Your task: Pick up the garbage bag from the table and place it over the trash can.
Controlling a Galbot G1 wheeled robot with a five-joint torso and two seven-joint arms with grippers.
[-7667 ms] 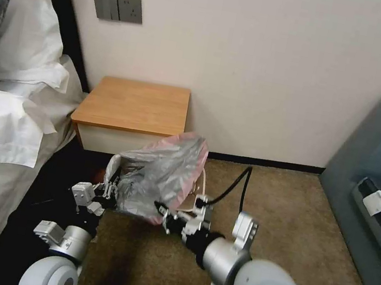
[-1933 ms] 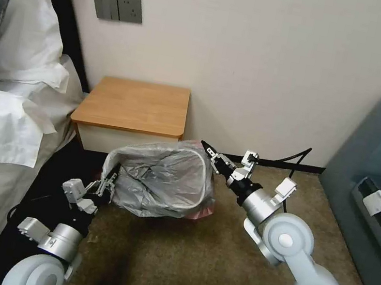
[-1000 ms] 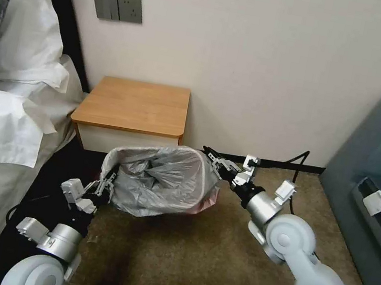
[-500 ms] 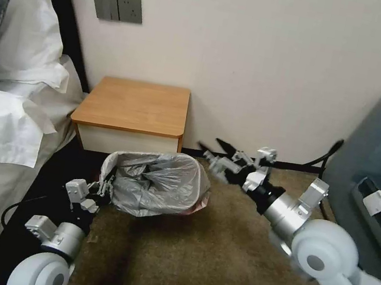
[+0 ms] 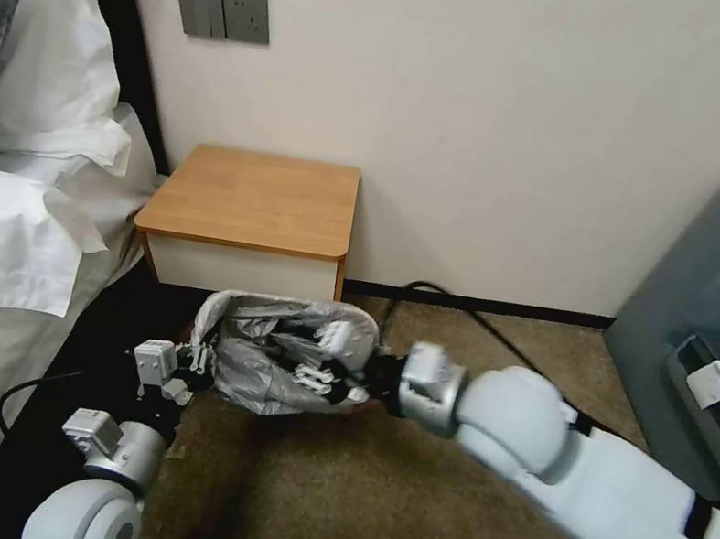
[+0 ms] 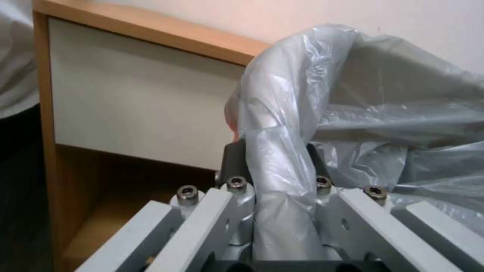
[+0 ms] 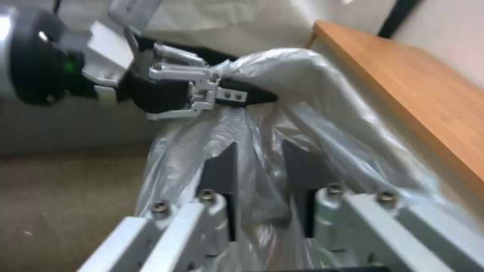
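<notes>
Showing, left to right:
Left gripper: one; fingers pinched on a gathered fold at the bag's left edge.
Garbage bag: one, grey, crinkled, its mouth spread open on the floor in front of the table, draped over what it covers.
Table: one, behind the bag, against the wall.
Right gripper: one; inside the bag's mouth, dark fingers parted, plastic between them.
Carpet: one, brown.

Trash can hidden under garbage bag; right hand blurred.
</notes>
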